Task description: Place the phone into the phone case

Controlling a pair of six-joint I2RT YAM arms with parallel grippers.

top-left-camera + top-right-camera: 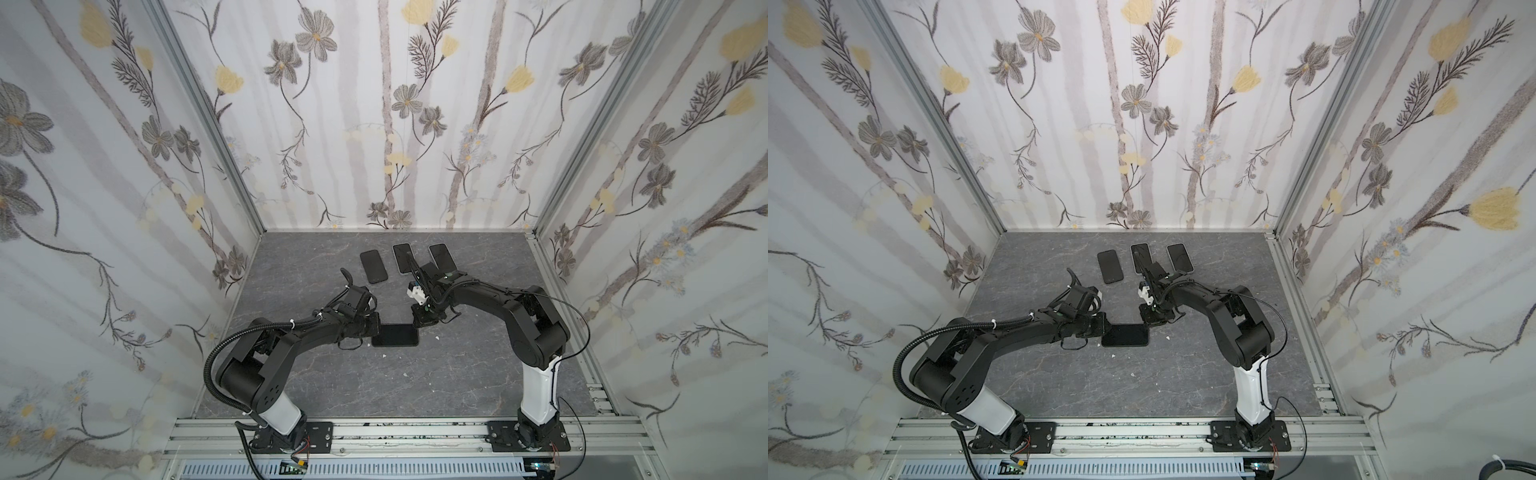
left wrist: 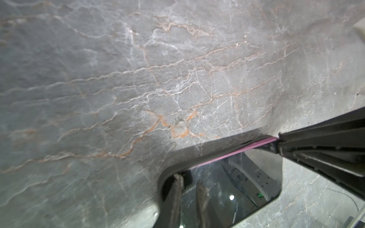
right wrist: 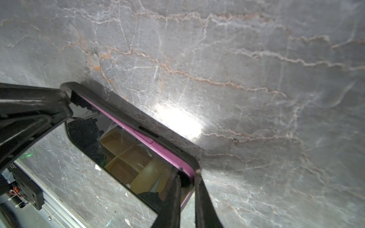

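Pose: left arm (image 1: pixel 307 328), right arm (image 1: pixel 486 297) bent over phone (image 1: pixel 395 335) | right jaws — pinching phone case (image 3: pixel 122 114) corner | left jaws — cannot tell

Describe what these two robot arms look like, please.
The left arm and right arm are chunky black jointed links, each with a white segment above a black base plate. A ribbed black hose and white tie run on the left; a thin black cable loops off the right. The fingers are slim, black, tapered.

Pink-edged phone (image 1: pixel 395 335) tilted, only partly within black case (image 3: pixel 122 116)
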